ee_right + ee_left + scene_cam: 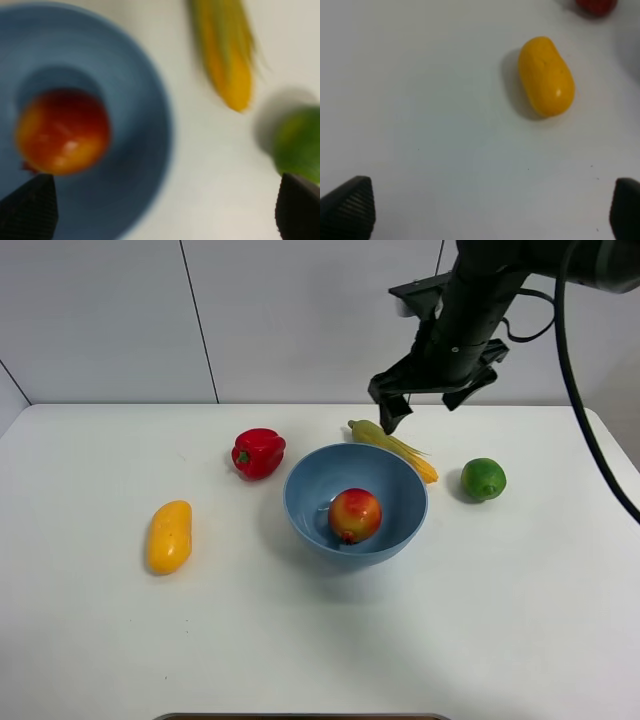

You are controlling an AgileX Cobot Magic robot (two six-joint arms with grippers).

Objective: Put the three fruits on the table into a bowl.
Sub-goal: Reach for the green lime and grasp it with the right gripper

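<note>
The light-blue bowl (400, 525) stands at the middle of the white table (320, 640). The red-orange pomegranate-like fruit (354, 514) lies inside it. The green lime (483, 479) sits on the table right of the bowl. The yellow-orange mango (169, 536) lies far left. My right gripper (420, 405) is open and empty, high above the bowl's far side. Its wrist view shows the bowl (150, 100), the pomegranate (62, 131), the lime (299, 145) and the gripper (162, 210). My left gripper (487, 215) is open and empty; it is out of the high view.
A red bell pepper (258, 452) lies left of the bowl at the back and shows at the left wrist view's edge (596, 5). A yellow-green corn cob (393, 448) lies behind the bowl, between it and the lime (225, 55).
</note>
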